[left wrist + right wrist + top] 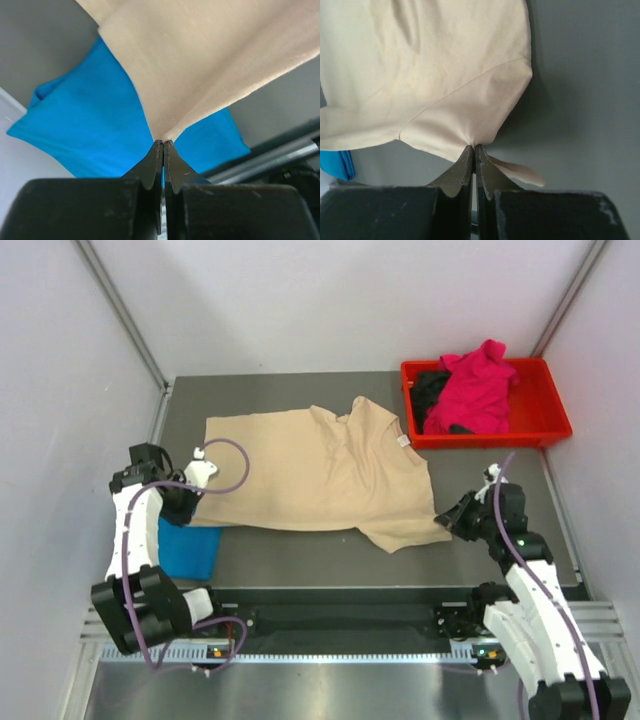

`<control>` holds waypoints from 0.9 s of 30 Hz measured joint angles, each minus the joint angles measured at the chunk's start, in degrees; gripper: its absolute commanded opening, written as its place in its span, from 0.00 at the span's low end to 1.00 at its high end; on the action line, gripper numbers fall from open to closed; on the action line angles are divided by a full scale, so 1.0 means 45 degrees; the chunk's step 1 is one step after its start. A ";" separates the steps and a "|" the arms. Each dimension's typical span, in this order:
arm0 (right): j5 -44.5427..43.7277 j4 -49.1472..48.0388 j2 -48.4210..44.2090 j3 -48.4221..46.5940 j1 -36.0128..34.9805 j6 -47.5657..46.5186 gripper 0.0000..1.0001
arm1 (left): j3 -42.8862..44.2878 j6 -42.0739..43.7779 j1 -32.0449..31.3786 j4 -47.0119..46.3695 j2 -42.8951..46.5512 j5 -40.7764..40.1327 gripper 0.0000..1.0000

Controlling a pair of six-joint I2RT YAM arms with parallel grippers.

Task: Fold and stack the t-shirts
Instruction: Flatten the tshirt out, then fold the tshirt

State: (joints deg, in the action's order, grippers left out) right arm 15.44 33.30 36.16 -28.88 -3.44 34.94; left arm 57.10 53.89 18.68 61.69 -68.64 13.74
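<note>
Along the near side of the table [300,545], left end effector [163,142] and right end effector [474,147] each pinch the beige-tan t-shirt [320,470] by its edge, likely to spread it flat for folding.

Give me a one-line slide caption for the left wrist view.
Left gripper shut on an edge of the beige t-shirt, the blue t-shirt lying beneath it on the grey table.

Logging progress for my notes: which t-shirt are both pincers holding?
The beige-tan t-shirt: the left pincer and right pincer are both shut on its edge. The blue t-shirt lies ungripped; the pink t-shirt and black t-shirt sit in the red tray.
</note>
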 measured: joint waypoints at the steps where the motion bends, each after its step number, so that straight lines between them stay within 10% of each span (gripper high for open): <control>1: 0.0126 -0.0316 0.0384 0.0214 0.0000 0.0083 0.00 | -0.0024 -0.0112 0.0000 -0.0228 -0.0185 -0.0049 0.00; 14: 0.0063 -0.6581 0.8694 -0.2443 -0.0155 -0.0908 0.00 | 0.2176 -0.2419 -0.0005 -0.4231 -0.4255 0.0316 0.00; 27: -0.0049 -0.7854 1.3041 -0.6081 -0.0753 -0.2715 0.00 | 0.2943 -0.3298 -0.0253 -0.5634 -0.6426 0.0155 0.00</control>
State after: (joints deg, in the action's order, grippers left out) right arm 15.22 -2.04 94.85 -56.25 -6.83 22.72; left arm 70.35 39.05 17.54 36.34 -97.56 14.44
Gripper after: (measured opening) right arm 0.007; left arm 0.013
